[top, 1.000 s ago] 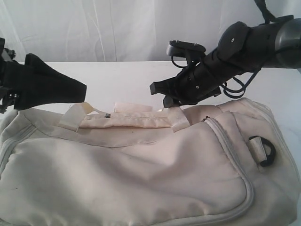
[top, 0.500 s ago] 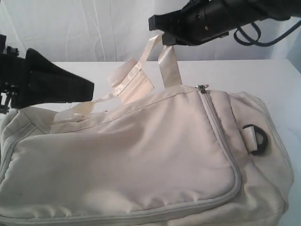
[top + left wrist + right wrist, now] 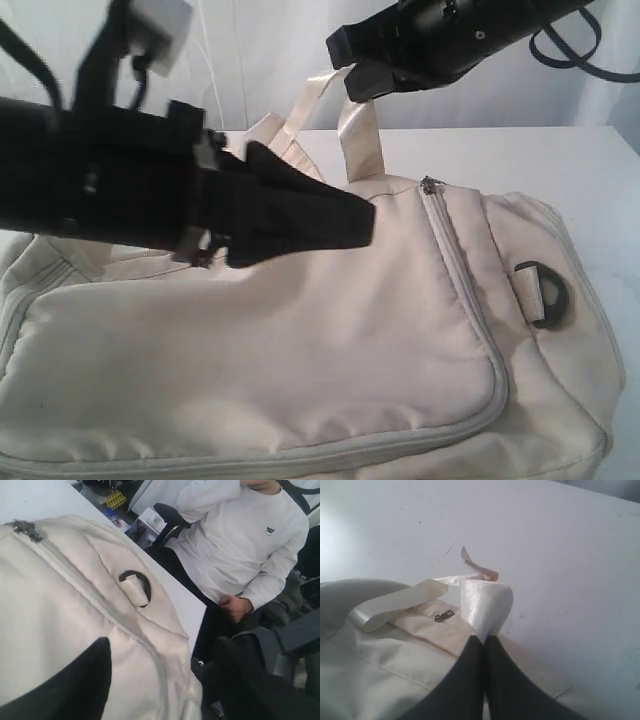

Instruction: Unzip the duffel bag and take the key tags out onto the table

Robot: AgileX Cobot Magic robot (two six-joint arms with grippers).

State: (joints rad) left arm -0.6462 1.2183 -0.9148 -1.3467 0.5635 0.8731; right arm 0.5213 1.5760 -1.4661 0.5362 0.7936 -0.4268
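The cream-white duffel bag (image 3: pixel 330 330) lies on the white table (image 3: pixel 500 150), its grey zippers closed. A zipper pull (image 3: pixel 430 187) sits at the top of its side pocket, and a black D-ring (image 3: pixel 545 295) hangs on the right end. My right gripper (image 3: pixel 352 80) is shut on a webbing handle (image 3: pixel 360 135) and holds it up above the bag; the right wrist view shows the pinched handle (image 3: pixel 485 600) and another zipper pull (image 3: pixel 443 616). My left gripper (image 3: pixel 362 215) hovers open over the bag's top, near its middle. The key tags are hidden.
A person in a white sweatshirt (image 3: pixel 240 540) sits beyond the table edge past the bag's end, with a black chair (image 3: pixel 167 517) beside them. White curtain (image 3: pixel 250 70) hangs behind the table. Bare tabletop (image 3: pixel 545 540) lies behind the bag.
My right gripper closed on the handle and lifted it, pulling the bag's top upward. My left arm swung in from the left edge across the bag toward its middle.
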